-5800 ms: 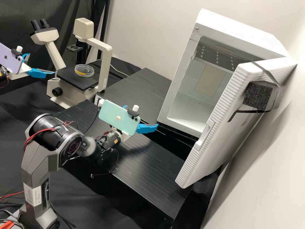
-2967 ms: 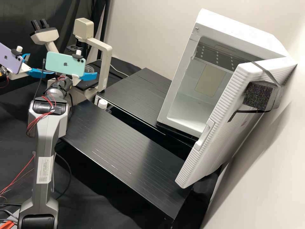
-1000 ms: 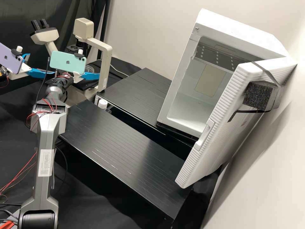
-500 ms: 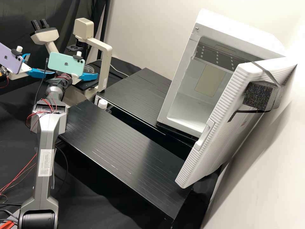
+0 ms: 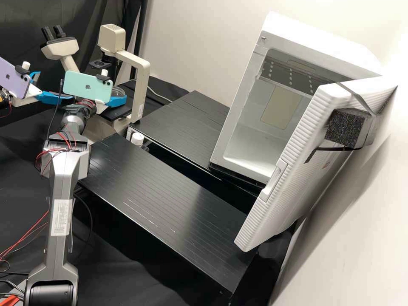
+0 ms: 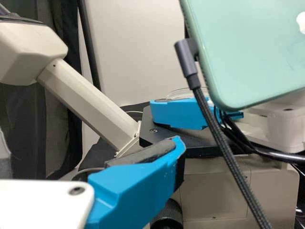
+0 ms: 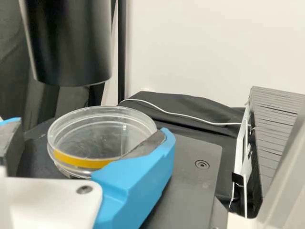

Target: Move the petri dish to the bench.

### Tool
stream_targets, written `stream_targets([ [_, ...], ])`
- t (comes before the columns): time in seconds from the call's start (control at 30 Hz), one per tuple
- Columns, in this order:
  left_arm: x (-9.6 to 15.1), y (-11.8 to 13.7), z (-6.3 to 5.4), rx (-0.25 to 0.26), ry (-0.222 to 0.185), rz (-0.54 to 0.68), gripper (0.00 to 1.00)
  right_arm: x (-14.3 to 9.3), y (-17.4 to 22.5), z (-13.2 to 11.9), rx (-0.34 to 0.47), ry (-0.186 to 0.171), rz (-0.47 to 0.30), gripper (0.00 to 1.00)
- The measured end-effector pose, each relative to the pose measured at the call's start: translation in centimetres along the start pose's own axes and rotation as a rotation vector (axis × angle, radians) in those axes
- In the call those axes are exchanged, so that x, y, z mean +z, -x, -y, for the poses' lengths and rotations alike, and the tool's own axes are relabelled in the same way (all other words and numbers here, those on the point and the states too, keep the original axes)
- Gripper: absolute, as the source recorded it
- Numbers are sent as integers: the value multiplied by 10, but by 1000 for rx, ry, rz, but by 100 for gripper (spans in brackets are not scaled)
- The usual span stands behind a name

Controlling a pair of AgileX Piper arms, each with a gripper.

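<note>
- The petri dish (image 7: 97,136) is on the black plate (image 7: 190,177) of the microscope (image 5: 137,87), far left in the scene.
- In the high view, the green phone (image 5: 88,86) and the right claw (image 5: 117,101) hide most of the dish.
- In the right wrist view, a blue finger covers a bit of the dish's side. I can't tell if it touches.
- The right claw is open, with the dish in front of the gap between its fingers. The other finger is apart from the dish and cut off by the edge.
- The left claw (image 5: 55,85) is open too, far left, with its fingers wide apart. The purple phone (image 5: 13,79) on its arm is cut off at the edge.
- I count one dish, two claws, two phones, one microscope with two eyepieces, and one white box (image 5: 318,46) with one door (image 5: 289,170).
- The dish lies flat. It is round, so it is just as long every way. Its yellow stripe (image 7: 81,161) faces the right claw's camera.
- There are two black tables with thin lines, one near (image 5: 157,187) and one far (image 5: 182,123).
- The box is on the right, and its door is open.
</note>
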Motion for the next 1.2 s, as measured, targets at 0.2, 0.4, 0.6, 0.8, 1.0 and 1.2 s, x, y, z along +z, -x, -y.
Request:
stream_targets([
  [0.2, 0, 0, 0, 0, 0, 0, 100, 1, 0, 0, -4, 3, 6, 0],
  [0.4, 0, 0, 0, 0, 0, 0, 100, 1, 0, 0, -5, 11, 8, 0],
  [0.6, 0, 0, 0, 0, 0, 0, 100, 1, 0, 1, -7, 8, 10, 0],
  [0.8, 0, 0, 0, 0, 0, 0, 100, 1, 0, 1, -7, 8, 11, 0],
  [1.0, 0, 0, 0, 0, 0, 0, 100, 5, 0, 5, -11, 15, 11, 0],
  [1.2, 0, 0, 0, 0, 0, 0, 100, 12, 9, -1, 0, 11, -16, 0],
])
